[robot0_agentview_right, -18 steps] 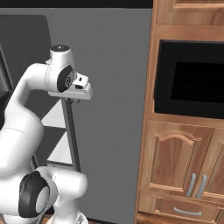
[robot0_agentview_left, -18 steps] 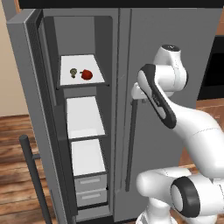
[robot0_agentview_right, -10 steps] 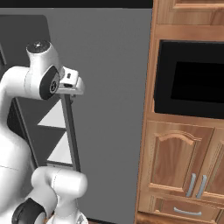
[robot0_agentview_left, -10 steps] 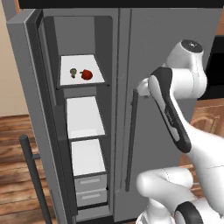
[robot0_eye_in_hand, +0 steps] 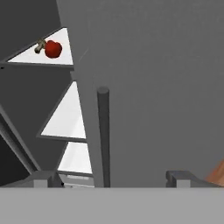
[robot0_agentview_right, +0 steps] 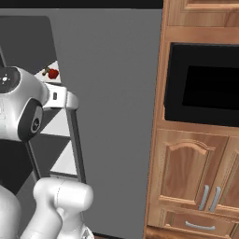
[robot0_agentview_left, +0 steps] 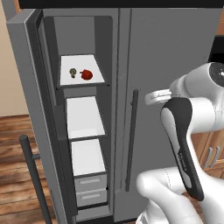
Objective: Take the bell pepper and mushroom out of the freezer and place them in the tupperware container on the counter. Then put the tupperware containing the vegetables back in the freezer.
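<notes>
Pincer [robot0_eye_in_hand: 111, 177] gapes wide and empty, facing the dark bar handle [robot0_eye_in_hand: 103, 135], with the glossy red bell pepper [robot0_eye_in_hand: 53, 48] on the grey freezer's [robot0_agentview_left: 83, 118] white shelf [robot0_agentview_left: 82, 83].

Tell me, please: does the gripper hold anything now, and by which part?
Nothing is held. The gripper is open, with the fridge handle beyond its fingertips, untouched.

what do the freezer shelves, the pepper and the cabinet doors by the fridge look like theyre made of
Freezer shelves: flat matte white, likely plastic, no visible texture.
Bell pepper: glossy red skin with a small highlight, like a waxy fresh vegetable.
Cabinet doors: warm brown wood with visible grain and raised arched panels, slightly satin; their handles look like brushed silver metal.
</notes>
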### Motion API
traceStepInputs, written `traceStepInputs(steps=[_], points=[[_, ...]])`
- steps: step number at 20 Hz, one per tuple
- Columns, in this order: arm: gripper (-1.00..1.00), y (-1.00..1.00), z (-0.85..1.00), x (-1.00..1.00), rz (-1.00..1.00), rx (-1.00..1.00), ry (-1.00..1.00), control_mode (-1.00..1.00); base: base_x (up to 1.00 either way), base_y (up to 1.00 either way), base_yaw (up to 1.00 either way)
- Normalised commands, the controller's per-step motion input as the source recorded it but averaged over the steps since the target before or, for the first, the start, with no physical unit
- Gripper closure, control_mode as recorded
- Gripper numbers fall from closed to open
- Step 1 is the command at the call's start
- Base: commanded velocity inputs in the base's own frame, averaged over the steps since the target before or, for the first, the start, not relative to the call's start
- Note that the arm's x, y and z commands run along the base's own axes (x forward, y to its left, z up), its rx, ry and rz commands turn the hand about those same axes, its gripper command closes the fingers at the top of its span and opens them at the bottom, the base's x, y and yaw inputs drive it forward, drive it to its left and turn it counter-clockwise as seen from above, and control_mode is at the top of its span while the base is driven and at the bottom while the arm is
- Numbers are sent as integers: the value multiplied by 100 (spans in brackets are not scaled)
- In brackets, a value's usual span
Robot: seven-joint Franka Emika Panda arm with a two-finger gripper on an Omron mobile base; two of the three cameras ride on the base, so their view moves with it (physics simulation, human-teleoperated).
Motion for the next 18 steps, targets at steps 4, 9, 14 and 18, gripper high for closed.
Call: traceStepInputs(steps=[4,9,14,18], points=[[-100,14,0,-4,0,0,0,100,0,12,0],[-100,0,0,0,0,0,0,100,0,32,0],[-100,0,0,0,0,0,0,100,0,42,0],[-100,0,0,0,0,0,0,100,0,37,0]])
